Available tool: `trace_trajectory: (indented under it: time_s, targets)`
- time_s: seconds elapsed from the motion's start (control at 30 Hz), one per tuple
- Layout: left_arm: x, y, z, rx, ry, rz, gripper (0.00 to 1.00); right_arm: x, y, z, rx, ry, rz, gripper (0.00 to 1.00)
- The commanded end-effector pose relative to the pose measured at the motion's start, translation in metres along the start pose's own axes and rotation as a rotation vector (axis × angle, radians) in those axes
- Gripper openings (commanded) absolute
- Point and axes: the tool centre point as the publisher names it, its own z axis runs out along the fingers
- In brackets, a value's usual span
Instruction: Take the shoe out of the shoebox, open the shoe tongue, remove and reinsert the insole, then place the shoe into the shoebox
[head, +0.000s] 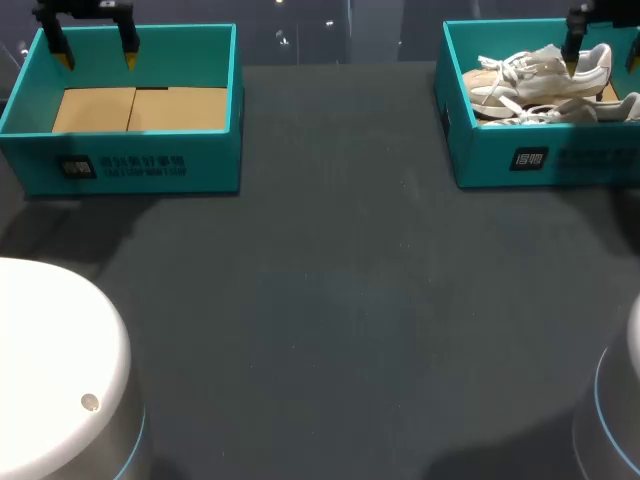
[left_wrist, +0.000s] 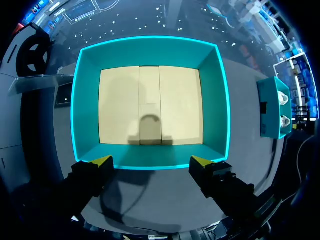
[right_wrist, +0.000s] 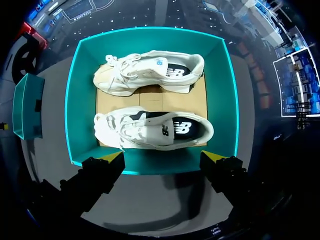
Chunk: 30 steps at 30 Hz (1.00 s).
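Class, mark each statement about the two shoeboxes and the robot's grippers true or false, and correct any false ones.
1. The left shoebox holds one shoe. False: no shoe is in it; only its cardboard floor shows.
2. Two white shoes lie side by side in the right shoebox. True.
3. The right gripper is shut on a shoe. False: its fingers stand wide apart above the box and hold nothing.
4. The left gripper is open and holds nothing. True.
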Motion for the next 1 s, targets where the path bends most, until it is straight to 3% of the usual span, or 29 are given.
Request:
trace_trajectory:
  time_s: [0.03,0.53,0.87,1.0]
  targets:
    - [0.000,0.000,0.000,0.000,-0.001,0.000,1.00,-0.012,0.001,0.010,-0.002,0.005,0.011,1.00]
    - [0.000,0.000,0.000,0.000,-0.001,0.000,1.00,-0.057,0.006,0.050,0.021,-0.042,0.086,1.00]
    - [0.000,0.000,0.000,0.000,-0.001,0.000,1.00,-0.076,0.012,0.073,0.028,-0.024,0.099,1.00]
    - [0.000,0.000,0.000,0.000,-0.001,0.000,1.00,-0.080,0.013,0.079,0.034,-0.031,0.098,0.89]
